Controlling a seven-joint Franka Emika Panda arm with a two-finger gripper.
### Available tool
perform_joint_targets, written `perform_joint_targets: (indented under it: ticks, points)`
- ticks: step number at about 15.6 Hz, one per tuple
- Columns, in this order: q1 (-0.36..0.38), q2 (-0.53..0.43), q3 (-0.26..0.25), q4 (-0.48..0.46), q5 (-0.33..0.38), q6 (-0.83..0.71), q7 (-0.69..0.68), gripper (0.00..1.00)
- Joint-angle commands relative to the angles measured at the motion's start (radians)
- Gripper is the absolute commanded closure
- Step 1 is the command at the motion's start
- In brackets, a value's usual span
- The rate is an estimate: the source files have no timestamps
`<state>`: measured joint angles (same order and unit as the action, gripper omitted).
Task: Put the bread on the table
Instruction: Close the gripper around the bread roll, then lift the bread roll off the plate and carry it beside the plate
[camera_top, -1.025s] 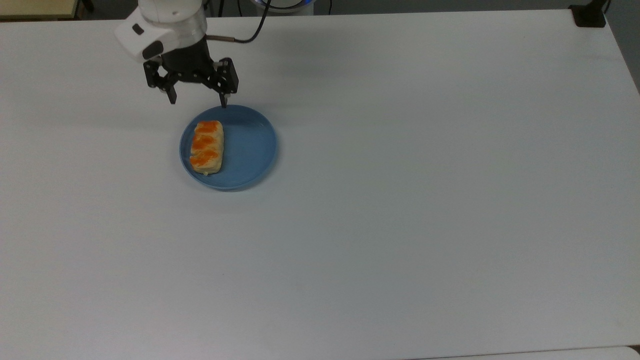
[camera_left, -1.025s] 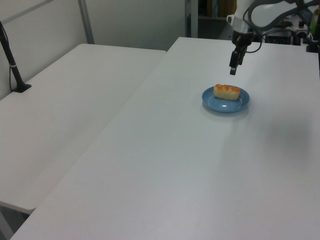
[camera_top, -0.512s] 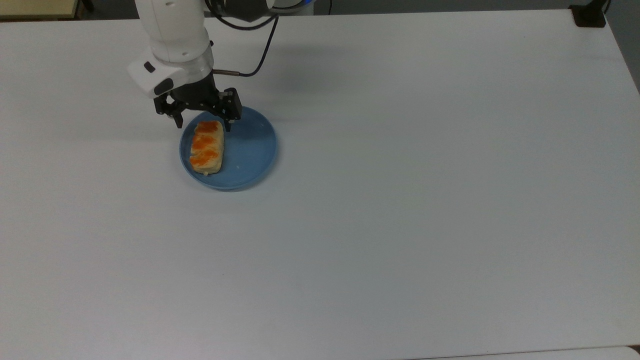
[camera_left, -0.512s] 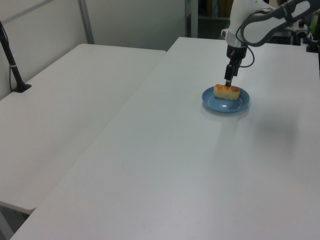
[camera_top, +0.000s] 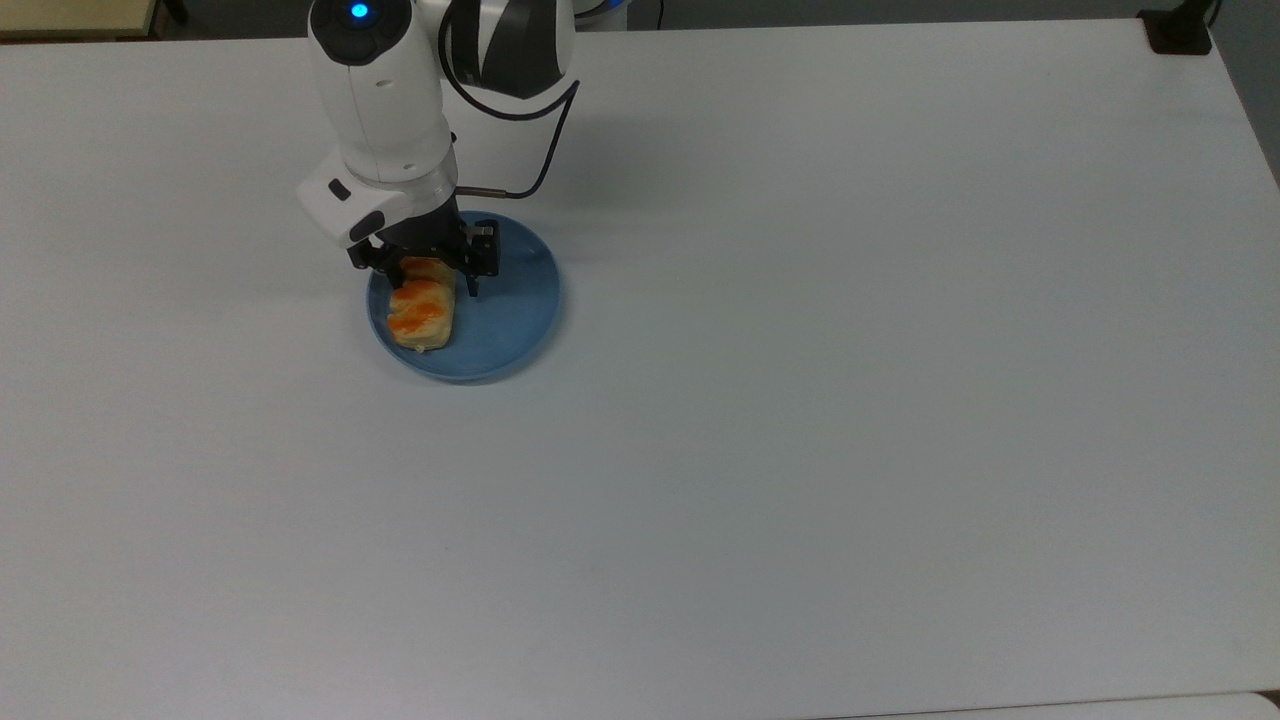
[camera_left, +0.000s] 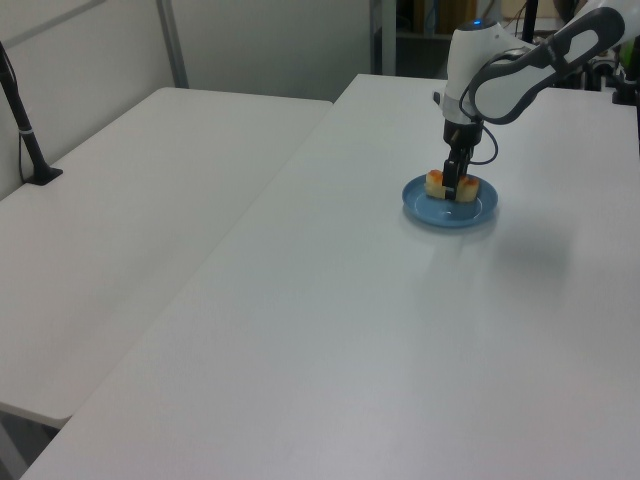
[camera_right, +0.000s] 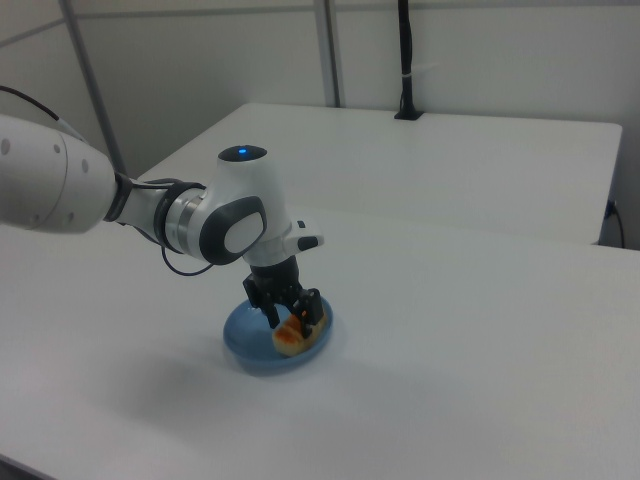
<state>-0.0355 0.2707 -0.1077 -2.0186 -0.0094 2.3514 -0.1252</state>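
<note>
The bread (camera_top: 422, 318), a pale roll with orange glazed patches, lies on the left half of a round blue plate (camera_top: 512, 300) on the white table (camera_top: 800, 420). My gripper (camera_top: 430, 281) is down over the bread's far end, open, with one finger on each long side of the roll. The arm's wrist hides that end of the bread in the top view. In the left view the gripper (camera_left: 452, 189) stands upright over the bread (camera_left: 435, 182) on the plate (camera_left: 482, 212). In the right view the gripper (camera_right: 295, 318) straddles the bread (camera_right: 291, 339).
A black clamp base (camera_top: 1178, 30) sits at the table's far right corner in the top view. A second white table (camera_left: 130, 210) with a black post (camera_left: 24, 125) adjoins on the left view's left. Wide bare tabletop surrounds the plate.
The gripper has come down from above the plate's far rim and now straddles the bread. The plate and bread have shifted slightly toward the top view's right.
</note>
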Motion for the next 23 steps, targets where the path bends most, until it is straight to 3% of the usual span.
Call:
perform_joint_targets:
  ticks: [1, 5, 8, 10, 12, 17, 23]
  points:
    - [0.014, -0.002, -0.007, 0.015, -0.011, 0.011, 0.039, 0.99]
    - [0.009, -0.007, -0.007, 0.096, -0.009, -0.039, 0.038, 1.0]
    - [0.014, 0.031, -0.004, 0.28, -0.007, -0.228, 0.044, 1.0]
    - [0.014, 0.073, 0.015, 0.361, -0.011, -0.257, 0.083, 1.0]
    - [0.014, 0.131, 0.039, 0.432, -0.015, -0.258, 0.12, 1.0]
    - [0.051, 0.257, 0.04, 0.569, -0.008, -0.239, 0.125, 1.0]
    - [0.078, 0.329, 0.04, 0.586, -0.012, -0.078, 0.205, 1.0]
